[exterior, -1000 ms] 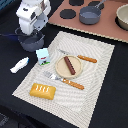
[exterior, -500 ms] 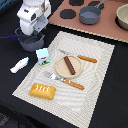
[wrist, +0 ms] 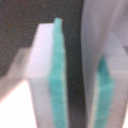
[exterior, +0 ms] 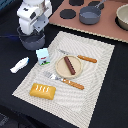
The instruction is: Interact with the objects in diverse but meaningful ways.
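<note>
My gripper (exterior: 40, 29) hangs at the exterior view's upper left, just above and beside the white-blue-green carton (exterior: 43, 56), which stands upright at the mat's edge. In the wrist view the gripper (wrist: 79, 75) fills the frame; its teal-padded fingers (wrist: 57, 80) stand a narrow dark gap apart with a grey pot's wall between them. The brown sausage (exterior: 70, 64) lies on a round plate (exterior: 61, 69). The golden scored bread loaf (exterior: 43, 90) lies on the mat's near corner. The white fish-shaped piece (exterior: 20, 64) lies off the mat. Another grey pot (exterior: 90, 15) sits on the toy stove.
A striped placemat (exterior: 95, 85) holds a knife (exterior: 81, 58) and a fork (exterior: 65, 81), both orange-handled. A brown stove board (exterior: 100, 27) with black burners runs along the back. A beige bowl (exterior: 123, 16) sits at the back right.
</note>
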